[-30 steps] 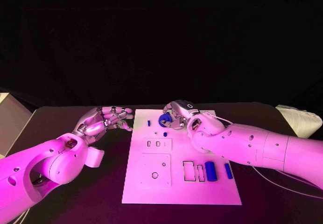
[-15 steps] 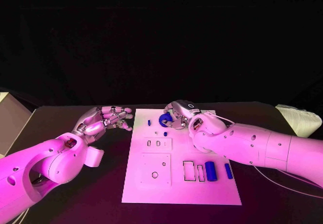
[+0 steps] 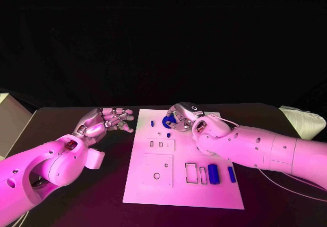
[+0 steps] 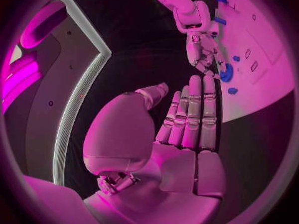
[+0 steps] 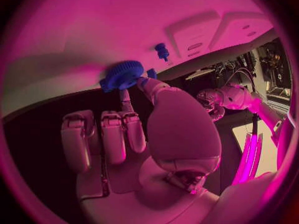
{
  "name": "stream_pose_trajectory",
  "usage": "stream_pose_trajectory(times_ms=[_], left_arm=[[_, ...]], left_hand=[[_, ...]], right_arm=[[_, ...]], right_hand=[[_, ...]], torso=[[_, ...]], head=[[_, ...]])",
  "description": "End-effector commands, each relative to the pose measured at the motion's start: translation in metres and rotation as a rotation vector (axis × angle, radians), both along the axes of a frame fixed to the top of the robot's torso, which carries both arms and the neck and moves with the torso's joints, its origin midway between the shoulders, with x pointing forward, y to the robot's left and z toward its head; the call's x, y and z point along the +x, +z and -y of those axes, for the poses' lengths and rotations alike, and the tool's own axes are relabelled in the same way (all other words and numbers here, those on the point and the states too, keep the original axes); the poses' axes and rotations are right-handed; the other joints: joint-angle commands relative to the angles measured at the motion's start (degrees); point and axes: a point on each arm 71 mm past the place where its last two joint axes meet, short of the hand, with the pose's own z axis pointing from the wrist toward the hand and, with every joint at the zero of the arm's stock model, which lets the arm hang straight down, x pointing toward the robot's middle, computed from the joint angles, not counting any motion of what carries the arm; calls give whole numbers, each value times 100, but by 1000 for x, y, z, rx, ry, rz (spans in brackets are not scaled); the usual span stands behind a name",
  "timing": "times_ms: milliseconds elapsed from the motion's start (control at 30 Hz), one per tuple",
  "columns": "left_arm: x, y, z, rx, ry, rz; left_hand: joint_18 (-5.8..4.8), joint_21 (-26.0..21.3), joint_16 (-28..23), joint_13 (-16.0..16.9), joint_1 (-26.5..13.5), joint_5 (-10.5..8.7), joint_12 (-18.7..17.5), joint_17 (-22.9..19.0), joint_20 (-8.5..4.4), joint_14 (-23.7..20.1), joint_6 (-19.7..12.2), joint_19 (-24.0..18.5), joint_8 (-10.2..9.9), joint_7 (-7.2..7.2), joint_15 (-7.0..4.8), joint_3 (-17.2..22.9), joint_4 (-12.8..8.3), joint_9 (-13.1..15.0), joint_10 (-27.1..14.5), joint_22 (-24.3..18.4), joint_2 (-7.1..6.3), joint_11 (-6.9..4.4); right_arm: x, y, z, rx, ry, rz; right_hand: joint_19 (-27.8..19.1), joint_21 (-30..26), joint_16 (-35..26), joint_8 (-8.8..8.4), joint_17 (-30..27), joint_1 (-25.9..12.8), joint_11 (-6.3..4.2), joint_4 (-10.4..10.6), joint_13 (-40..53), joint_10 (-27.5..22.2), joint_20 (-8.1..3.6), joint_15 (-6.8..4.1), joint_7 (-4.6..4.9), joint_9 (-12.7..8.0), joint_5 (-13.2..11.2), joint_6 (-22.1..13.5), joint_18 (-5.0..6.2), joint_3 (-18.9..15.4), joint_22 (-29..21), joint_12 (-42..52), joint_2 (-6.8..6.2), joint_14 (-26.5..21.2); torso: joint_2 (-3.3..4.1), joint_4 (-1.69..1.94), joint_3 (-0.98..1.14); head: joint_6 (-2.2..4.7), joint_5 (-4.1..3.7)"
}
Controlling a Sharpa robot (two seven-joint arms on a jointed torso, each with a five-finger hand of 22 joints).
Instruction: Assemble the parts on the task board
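The white task board (image 3: 153,189) lies in the middle of the black table. At its far end my right hand (image 3: 184,116) pinches a blue gear (image 3: 168,121) between thumb and a finger, low over the board; the right wrist view shows the blue gear (image 5: 122,74) at my fingertips (image 5: 127,95). A small blue peg (image 3: 152,123) and a blue stub (image 3: 168,135) stand close by on the board. A blue cylinder (image 3: 214,173) and a thin blue bar (image 3: 231,174) lie at the near right. My left hand (image 3: 106,120) hovers just left of the board, holding nothing, its fingers (image 4: 193,114) stretched out side by side.
The board carries rectangular slots (image 3: 191,172) and round holes (image 3: 156,176). A pale box (image 3: 8,125) stands at the table's left edge. A white bundle (image 3: 303,122) sits at the right edge, and a cable (image 3: 289,183) runs under my right arm.
My right hand with the gear has crept slightly farther along the board's far end. The left hand has hardly moved.
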Motion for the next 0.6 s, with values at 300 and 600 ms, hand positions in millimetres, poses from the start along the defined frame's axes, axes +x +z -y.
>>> stream_pose_trajectory(times_ms=[300, 600], left_arm=[[-1, 0, 2, -3, -21, 5], [0, 0, 1, -1, -19, 3]], left_hand=[[46, 28, 26, -1, 49, 16, -35, 5, 16, -44, -28, -40, -29, 34, 12, -5, -43, 5, -54, 5, -7, -3], [45, 48, 33, -1, 29, 16, -34, 7, 21, -55, -31, -65, -34, 42, 17, -5, -29, 7, -61, 20, 6, 3]], right_arm=[[-1, -1, 4, 6, 3, 4], [0, -7, 11, -10, -6, -61]], right_hand=[[600, 25, 23, 11, 1303, -86, -42, 11, 1442, 527, -64, -48, -6, -5, -74, 18, -38, 38, 1510, 32, -38, 562], [600, 25, 22, -87, 1303, -560, -6, 278, 1407, 488, -18, 12, 31, -44, 116, -128, -38, -226, 1510, -10, -220, 562]], torso=[[0, -2, -4], [0, -7, 2]], head=[[0, -3], [-1, -1]])
